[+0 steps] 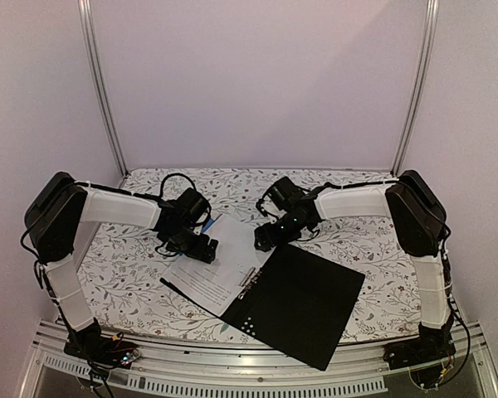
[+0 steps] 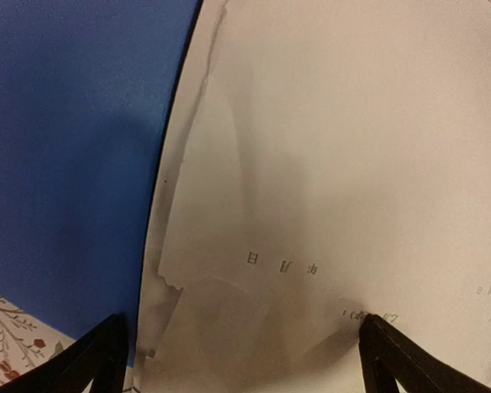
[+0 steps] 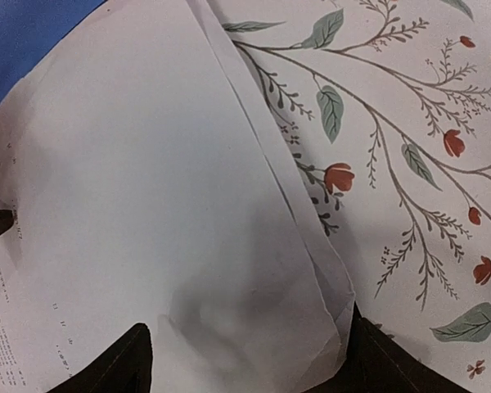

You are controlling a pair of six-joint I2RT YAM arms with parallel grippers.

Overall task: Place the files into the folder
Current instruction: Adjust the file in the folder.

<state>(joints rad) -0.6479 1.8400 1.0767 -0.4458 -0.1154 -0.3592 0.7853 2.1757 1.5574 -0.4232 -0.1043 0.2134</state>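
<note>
Your left end effector (image 1: 201,247) is hanging released, fingers spread over the far edge of the printed sheets (image 1: 212,278). Your right end effector (image 1: 264,240) is hovering spread over their far corner, grasping nothing. The sheets are lying on the left half of the opened black-lined folder (image 1: 303,303), by the middle of the counter's (image 1: 357,249) front edge, with a blue folder (image 2: 65,164) showing beside them

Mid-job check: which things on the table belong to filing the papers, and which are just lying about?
Job in hand:
- files, white printed sheets left of the black flap
- folder, lying open, black inside

Lying about:
- blue folder, showing past the sheets' edge
- floral cloth covering the table
</note>
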